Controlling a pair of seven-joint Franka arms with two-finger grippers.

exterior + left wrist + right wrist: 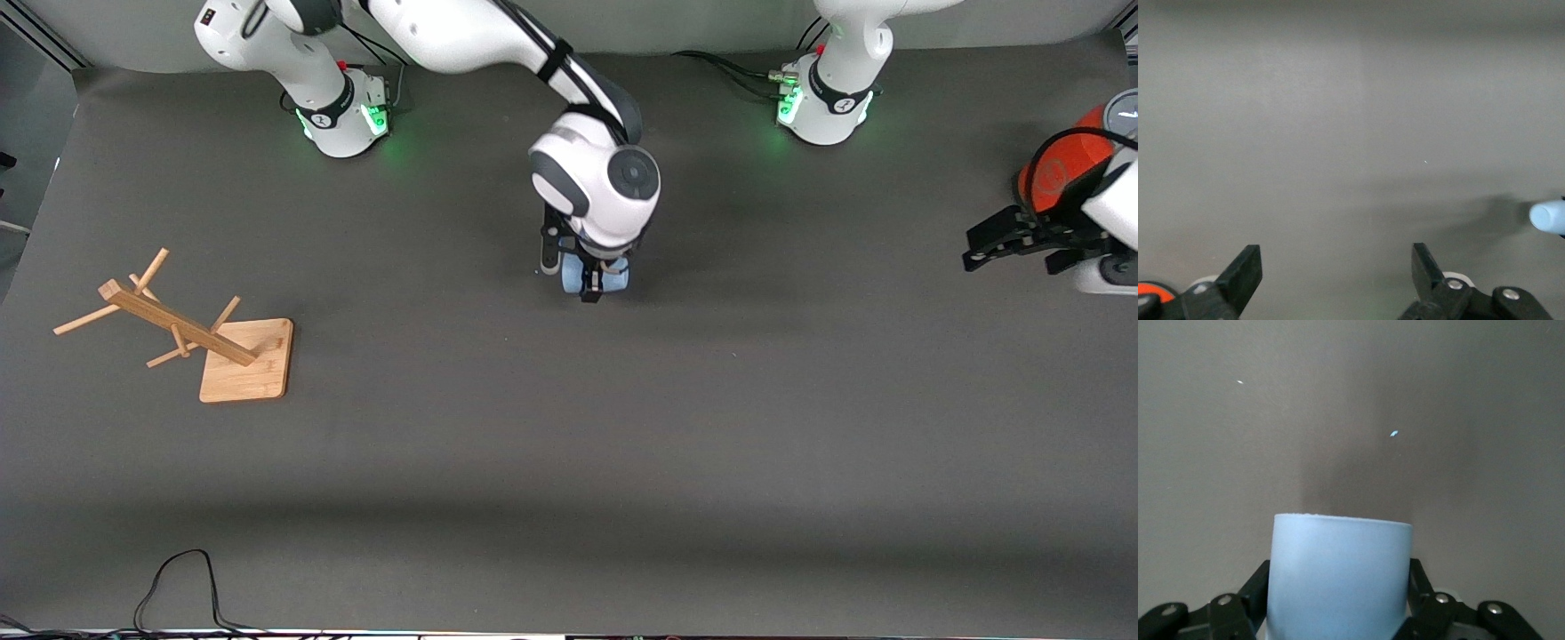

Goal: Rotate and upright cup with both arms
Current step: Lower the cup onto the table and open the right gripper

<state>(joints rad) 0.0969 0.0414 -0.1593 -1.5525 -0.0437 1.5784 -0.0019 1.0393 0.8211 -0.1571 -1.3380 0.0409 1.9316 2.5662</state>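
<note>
The pale-blue cup (613, 277) is at the middle of the table, under the right arm's hand. My right gripper (589, 274) points down at it and is shut on it. In the right wrist view the cup (1338, 580) fills the gap between the two black fingers (1257, 590), which press on both its sides. I cannot tell which end of the cup is up. My left gripper (971, 251) is open and empty, held pointing straight down over the left arm's end of the table. In the left wrist view my left gripper (1336, 257) shows wide apart, with the cup (1548, 217) far off at the picture's edge.
A large orange cylinder (1062, 164) with a grey top stands at the left arm's end of the table, close to the left wrist. A wooden peg rack (178, 333) stands upright at the right arm's end. A black cable (178, 578) loops at the table's near edge.
</note>
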